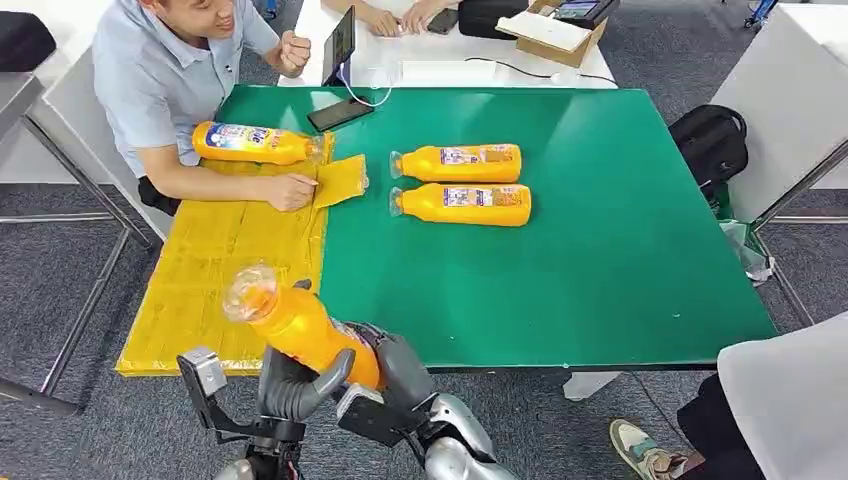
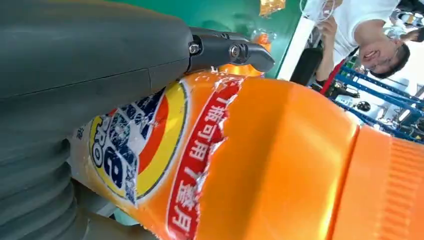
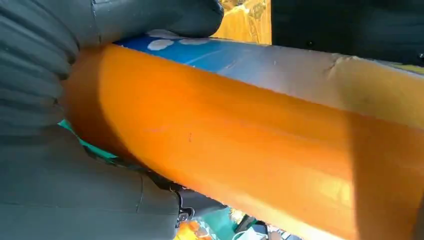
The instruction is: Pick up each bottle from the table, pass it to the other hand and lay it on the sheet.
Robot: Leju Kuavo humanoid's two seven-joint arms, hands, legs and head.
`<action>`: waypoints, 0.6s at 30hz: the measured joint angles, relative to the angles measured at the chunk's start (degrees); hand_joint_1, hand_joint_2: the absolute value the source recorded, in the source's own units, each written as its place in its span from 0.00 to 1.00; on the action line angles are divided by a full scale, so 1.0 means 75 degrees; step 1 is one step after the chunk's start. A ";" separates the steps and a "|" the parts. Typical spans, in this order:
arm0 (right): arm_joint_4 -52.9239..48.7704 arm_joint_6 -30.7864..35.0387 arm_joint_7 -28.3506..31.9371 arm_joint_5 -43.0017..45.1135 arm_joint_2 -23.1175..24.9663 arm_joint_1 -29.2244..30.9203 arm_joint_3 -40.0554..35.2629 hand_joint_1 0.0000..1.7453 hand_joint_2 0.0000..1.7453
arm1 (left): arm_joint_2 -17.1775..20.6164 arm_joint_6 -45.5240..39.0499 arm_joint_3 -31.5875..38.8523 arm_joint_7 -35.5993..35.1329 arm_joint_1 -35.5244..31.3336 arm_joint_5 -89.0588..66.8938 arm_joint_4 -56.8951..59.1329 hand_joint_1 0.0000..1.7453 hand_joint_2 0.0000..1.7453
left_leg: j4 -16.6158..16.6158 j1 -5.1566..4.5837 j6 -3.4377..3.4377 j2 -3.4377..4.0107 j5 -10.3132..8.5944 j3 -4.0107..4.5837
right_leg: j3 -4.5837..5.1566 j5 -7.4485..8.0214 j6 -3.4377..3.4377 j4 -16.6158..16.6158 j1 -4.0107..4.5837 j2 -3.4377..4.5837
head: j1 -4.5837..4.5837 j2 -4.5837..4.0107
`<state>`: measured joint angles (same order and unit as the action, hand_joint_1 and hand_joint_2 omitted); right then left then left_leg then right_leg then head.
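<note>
You face a green table (image 1: pixel 600 230) with a yellow sheet (image 1: pixel 200 270) along its left edge. A seated person (image 1: pixel 170 70) presses the sheet flat beside one bottle (image 1: pixel 250 143) lying on it. Two more bottles (image 1: pixel 462 163) lie side by side mid-table. Both hands, left (image 1: pixel 300 385) and right (image 1: pixel 400 375), clasp a fourth bottle (image 1: pixel 295 320) at the near edge, cap toward the sheet. It looks full, heavy, rigid and slick; grip its labelled middle.

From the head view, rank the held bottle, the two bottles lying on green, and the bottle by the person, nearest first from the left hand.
1. Held bottle, gripped by left hand.
2. Nearer green-table bottle, ahead and right.
3. Farther green-table bottle, just behind it.
4. Sheet bottle, far end; too close to call against 3.
</note>
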<state>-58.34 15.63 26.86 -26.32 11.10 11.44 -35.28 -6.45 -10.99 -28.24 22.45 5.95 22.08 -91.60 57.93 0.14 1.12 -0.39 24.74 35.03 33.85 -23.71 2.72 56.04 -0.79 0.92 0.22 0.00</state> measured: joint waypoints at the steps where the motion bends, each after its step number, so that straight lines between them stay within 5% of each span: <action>1: 0.0023 0.0000 0.0000 -0.0023 0.0000 0.0022 -0.0029 0.00 0.00 | 0.0000 0.0038 0.0017 -0.0041 -0.0002 0.0052 0.0003 1.00 1.00 | 0.0000 0.0000 0.0000 0.0000 0.0000 0.0000 | 0.0001 0.0000 0.0000 0.0000 0.0000 0.0000 | 0.0000 0.0000; 9: 0.0134 0.0663 0.0215 0.0065 -0.0058 -0.0110 -0.0326 0.00 0.00 | 0.0003 -0.0014 0.0113 -0.0538 -0.0163 0.0332 0.0233 1.00 1.00 | 0.0000 0.0000 0.0000 -0.0006 0.0000 0.0003 | 0.0001 0.0000 0.0000 0.0001 0.0000 -0.0001 | -0.0003 0.0000; 18: -0.0579 0.2563 0.0685 -0.0349 -0.0212 -0.0536 -0.0373 0.00 0.00 | -0.0073 -0.2004 0.0596 -0.0254 -0.0545 -0.0404 0.0973 1.00 1.00 | 0.0000 0.0001 0.0000 -0.0007 -0.0001 0.0009 | 0.0010 0.0000 0.0000 0.0001 0.0000 -0.0005 | 0.0000 0.0000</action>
<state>-62.68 34.85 32.00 -28.94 9.51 7.41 -38.07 -6.99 -26.02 -23.76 20.54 1.86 19.05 -84.31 57.93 0.15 1.12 -0.44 24.74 35.10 33.92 -23.70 2.73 56.04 -0.79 0.89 0.22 0.00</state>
